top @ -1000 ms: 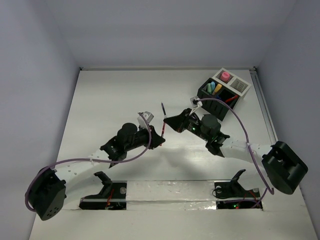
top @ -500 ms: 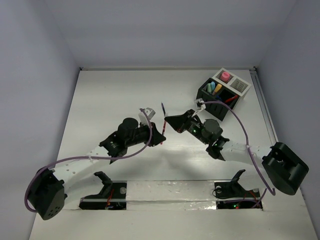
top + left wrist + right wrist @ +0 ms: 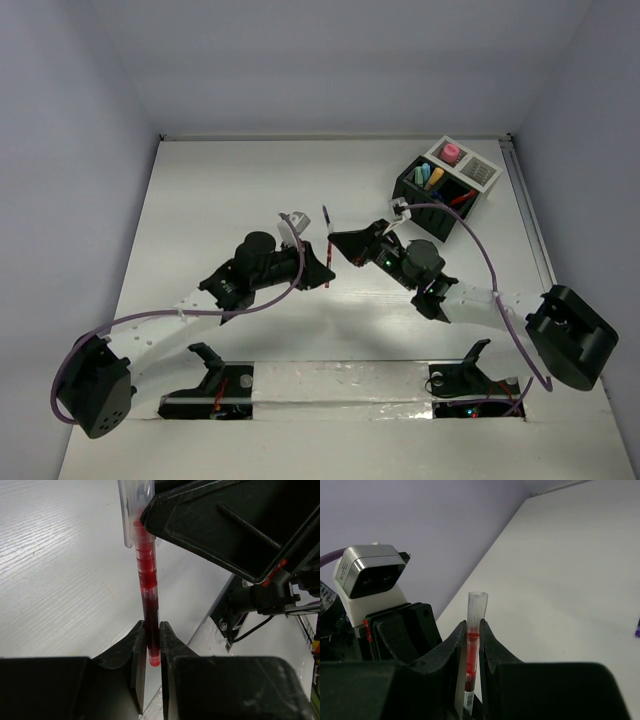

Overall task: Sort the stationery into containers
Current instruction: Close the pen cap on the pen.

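Note:
A thin red pen (image 3: 327,243) with a clear cap stands nearly upright above the table's middle, gripped from both sides. My left gripper (image 3: 322,272) is shut on its lower end (image 3: 150,625). My right gripper (image 3: 337,242) is shut higher up on the pen (image 3: 473,647), on the clear cap. The jaws of both press tight against the pen. The containers sit at the far right: a black organizer (image 3: 424,206) joined to a white section (image 3: 480,173). They hold coloured markers (image 3: 428,177), another red pen (image 3: 461,198) and a pink-capped bottle (image 3: 452,153).
Purple cables (image 3: 480,250) loop over both arms. The left wrist's camera housing (image 3: 370,575) sits close beside my right gripper's fingers. Two black stands (image 3: 210,365) (image 3: 465,372) sit at the near edge, beside the arm bases. Grey walls enclose the table.
The left arm has shifted a little away from the near edge, and the right arm has barely moved. Both grippers have kept their hold on the pen.

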{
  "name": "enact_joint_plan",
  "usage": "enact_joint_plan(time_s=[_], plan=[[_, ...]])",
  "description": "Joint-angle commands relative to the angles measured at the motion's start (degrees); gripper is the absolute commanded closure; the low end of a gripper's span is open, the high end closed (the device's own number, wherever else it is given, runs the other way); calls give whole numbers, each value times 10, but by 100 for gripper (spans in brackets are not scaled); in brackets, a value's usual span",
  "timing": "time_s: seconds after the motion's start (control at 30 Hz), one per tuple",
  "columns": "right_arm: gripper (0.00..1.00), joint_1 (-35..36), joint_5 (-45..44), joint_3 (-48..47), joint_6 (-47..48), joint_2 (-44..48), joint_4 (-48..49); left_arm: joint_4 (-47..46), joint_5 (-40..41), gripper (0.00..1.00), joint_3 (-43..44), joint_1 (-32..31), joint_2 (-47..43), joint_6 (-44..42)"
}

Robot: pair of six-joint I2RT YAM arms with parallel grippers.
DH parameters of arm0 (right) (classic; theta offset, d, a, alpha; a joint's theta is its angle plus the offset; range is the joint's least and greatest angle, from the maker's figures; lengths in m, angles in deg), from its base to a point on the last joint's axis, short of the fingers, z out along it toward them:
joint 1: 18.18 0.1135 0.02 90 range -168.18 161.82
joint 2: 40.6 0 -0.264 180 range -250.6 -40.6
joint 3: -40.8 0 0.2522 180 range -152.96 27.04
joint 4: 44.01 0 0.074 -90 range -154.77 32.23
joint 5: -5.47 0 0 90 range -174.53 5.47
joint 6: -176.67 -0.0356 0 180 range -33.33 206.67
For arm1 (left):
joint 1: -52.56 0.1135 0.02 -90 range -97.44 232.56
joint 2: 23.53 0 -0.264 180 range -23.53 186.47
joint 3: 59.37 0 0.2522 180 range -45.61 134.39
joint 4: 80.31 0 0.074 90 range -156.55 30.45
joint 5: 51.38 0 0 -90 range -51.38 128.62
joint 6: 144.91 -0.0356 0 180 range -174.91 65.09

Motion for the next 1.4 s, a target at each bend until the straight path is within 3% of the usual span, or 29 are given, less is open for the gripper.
enact_joint_plan(time_s=[0.0, 0.3, 0.93, 1.37], plan=[[100, 60, 133, 41, 16, -9, -190, -309, 48, 100, 100, 26, -21, 11], [100, 60, 136, 33, 14, 20, -203, -317, 65, 100, 63, 26, -17, 20], [100, 60, 135, 42, 11, 28, -229, -322, 61, 100, 181, 32, 10, 3], [100, 60, 77, 50, 17, 121, -270, -307, 45, 100, 95, 60, -26, 2]])
